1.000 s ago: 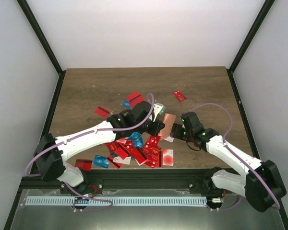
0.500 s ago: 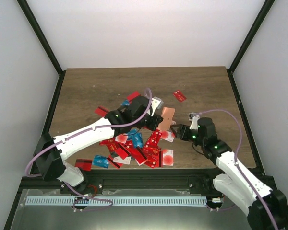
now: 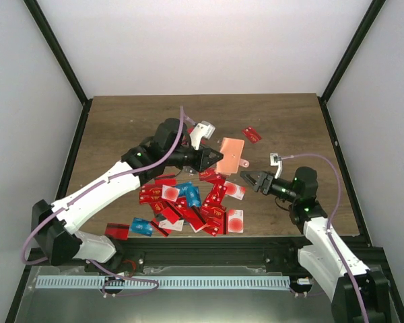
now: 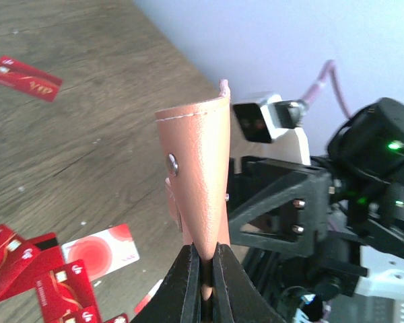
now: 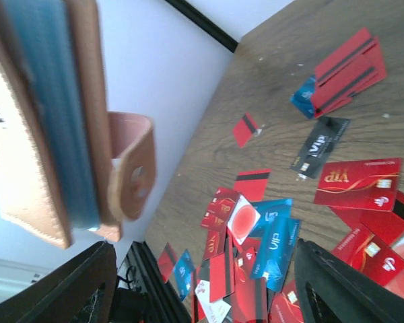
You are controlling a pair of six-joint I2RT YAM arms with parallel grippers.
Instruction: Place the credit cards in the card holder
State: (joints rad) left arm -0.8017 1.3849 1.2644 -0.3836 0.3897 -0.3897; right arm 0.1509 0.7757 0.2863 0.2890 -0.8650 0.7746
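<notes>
The card holder (image 3: 230, 153) is held clear of the table (image 3: 121, 121), gripped by one end between the jaws of the left gripper (image 4: 203, 261), which are pressed tight on the leather. In the left wrist view only the tips of those jaws are shown, the rest being cut off by the bottom edge. A strap (image 5: 131, 173) with a snap hole is seen sticking out from the holder's side. In the right wrist view the holder is very close, blurred and cut off at the top. A blue band (image 5: 50, 101) is seen there between its two tan layers, and whether that is a card or a lining cannot be told.

The right gripper (image 3: 257, 182) is held just beside the holder, below and to its right in the top view, with its jaws apart and nothing between them. Only dark, out-of-focus parts of its fingers (image 5: 67, 286) are shown at the bottom corners of its own camera.

The credit cards (image 3: 192, 202) are spread in an overlapping heap on the table below the holder in the top view, and several are partly hidden under the left arm. A dark grey card (image 5: 318, 148) is seen beside a red one in the right wrist view. A single red card (image 3: 252, 134) lies apart, just beyond the holder. The print on most cards is too small to be read.
</notes>
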